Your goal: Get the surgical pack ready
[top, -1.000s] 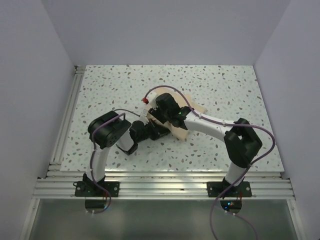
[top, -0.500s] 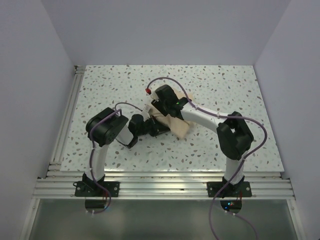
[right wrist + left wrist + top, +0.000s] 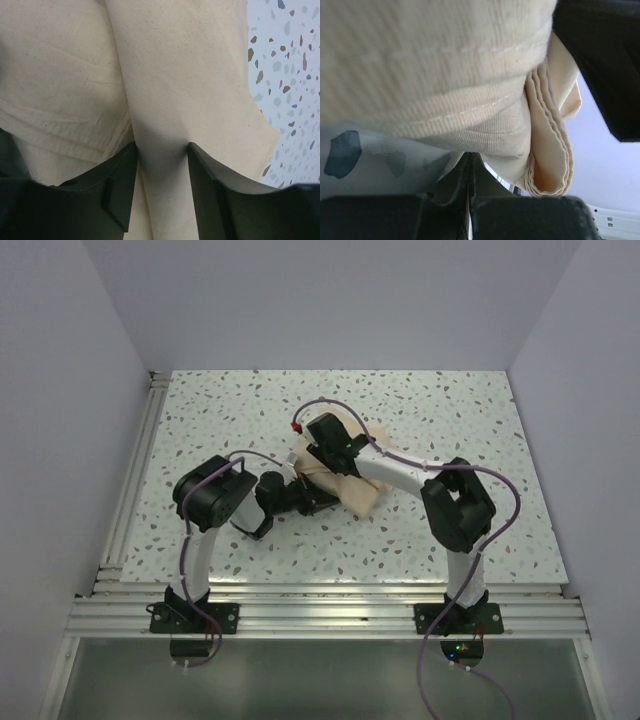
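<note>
Nearest the arm bases, the left pincer (image 3: 470, 167) has its fingers pressed together just beneath a stitched hem of the surgical pack (image 3: 358, 496), which lies mid-way across the speckled bench (image 3: 450, 410). Farther in, the right pincer (image 3: 161, 150) is closing around a raised fold of its tan cloth.

The right arm's elbow has swung in toward the pack (image 3: 362, 495). The right hand (image 3: 160, 150) has slid farther across the pack, away from the arm bases. The left hand (image 3: 470, 161) and its elbow have barely moved, alongside the pack's left edge.
</note>
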Tool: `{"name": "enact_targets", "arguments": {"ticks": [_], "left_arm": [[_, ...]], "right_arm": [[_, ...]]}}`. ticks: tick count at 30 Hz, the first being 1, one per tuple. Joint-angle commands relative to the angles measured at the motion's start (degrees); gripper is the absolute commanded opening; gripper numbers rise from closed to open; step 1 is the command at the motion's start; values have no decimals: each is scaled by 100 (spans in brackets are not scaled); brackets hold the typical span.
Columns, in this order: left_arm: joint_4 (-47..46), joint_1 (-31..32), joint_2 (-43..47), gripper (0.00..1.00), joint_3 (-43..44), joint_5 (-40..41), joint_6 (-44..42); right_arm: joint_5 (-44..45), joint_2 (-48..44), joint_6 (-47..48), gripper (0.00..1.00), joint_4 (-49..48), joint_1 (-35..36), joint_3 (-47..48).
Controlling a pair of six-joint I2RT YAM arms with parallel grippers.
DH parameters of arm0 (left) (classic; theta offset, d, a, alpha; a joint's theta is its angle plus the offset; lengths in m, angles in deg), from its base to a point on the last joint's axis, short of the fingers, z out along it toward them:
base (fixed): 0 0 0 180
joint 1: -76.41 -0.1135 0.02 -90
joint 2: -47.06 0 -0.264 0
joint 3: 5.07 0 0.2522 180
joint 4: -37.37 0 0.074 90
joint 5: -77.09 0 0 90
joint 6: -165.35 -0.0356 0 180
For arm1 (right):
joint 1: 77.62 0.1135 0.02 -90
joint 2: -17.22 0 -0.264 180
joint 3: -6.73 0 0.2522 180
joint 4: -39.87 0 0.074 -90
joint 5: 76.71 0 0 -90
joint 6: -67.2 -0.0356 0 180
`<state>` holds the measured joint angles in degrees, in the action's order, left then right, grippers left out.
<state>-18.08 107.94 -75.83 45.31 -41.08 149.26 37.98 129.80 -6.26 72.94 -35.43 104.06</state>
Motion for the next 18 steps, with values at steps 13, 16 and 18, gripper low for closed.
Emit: {"name": "enact_targets", "arguments": {"ticks": [13,16,18], "left_arm": [[-75,55,-288,0,310,135,133],[-58,46,-323,0,372,127,115],[-5,38,-341,0,416,127,36]], "right_arm": [[-894,-139,-220,0,485,-273,590],[-1806,-280,-484,0,837,-536,783],[-2578,-323,-694,0,1127,-782,897]]}}
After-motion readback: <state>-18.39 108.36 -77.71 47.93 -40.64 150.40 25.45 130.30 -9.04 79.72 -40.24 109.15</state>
